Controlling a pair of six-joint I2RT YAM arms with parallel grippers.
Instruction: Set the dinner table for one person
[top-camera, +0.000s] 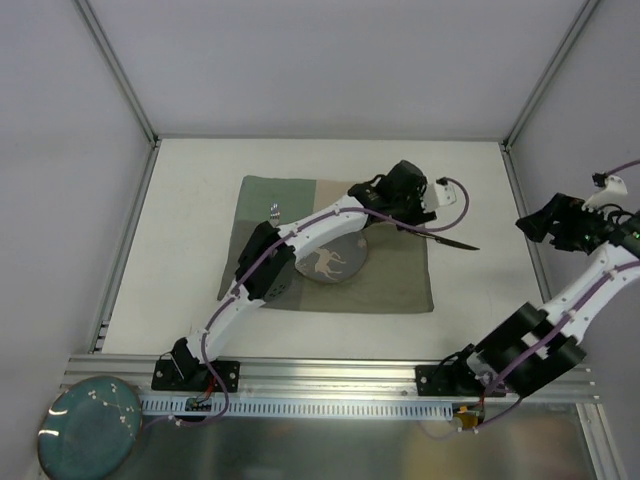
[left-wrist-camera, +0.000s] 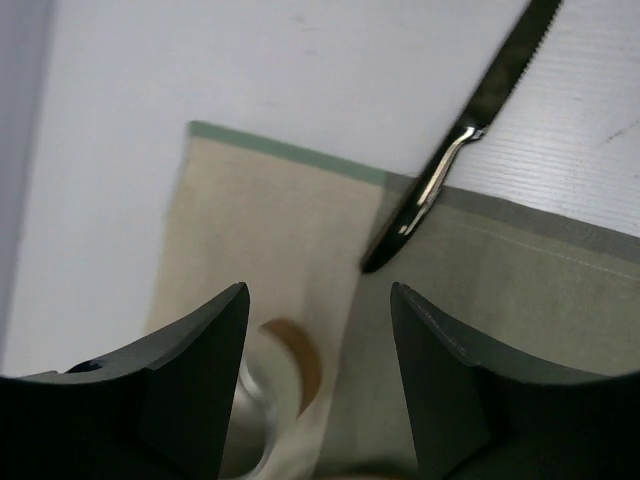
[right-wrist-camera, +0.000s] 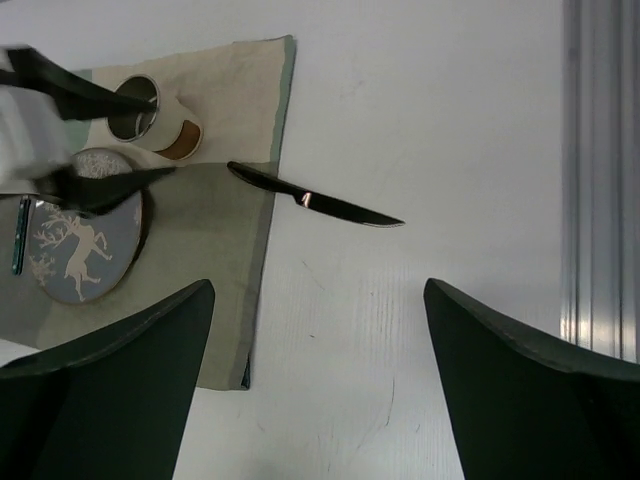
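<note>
Mostly set I'd say: deer plate (top-camera: 335, 262) and cup (right-wrist-camera: 150, 118) on the placemat (top-camera: 400, 285) mid dinner table (top-camera: 195, 180), knife (top-camera: 447, 240) half off its right edge, left gripper (left-wrist-camera: 318, 300) part-open, right gripper (right-wrist-camera: 318, 290) wide, both empty.

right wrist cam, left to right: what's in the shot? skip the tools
fork → deer-print plate → upright cup → knife, handle end on the mat edge, blade on bare table → aluminium frame bar
</note>
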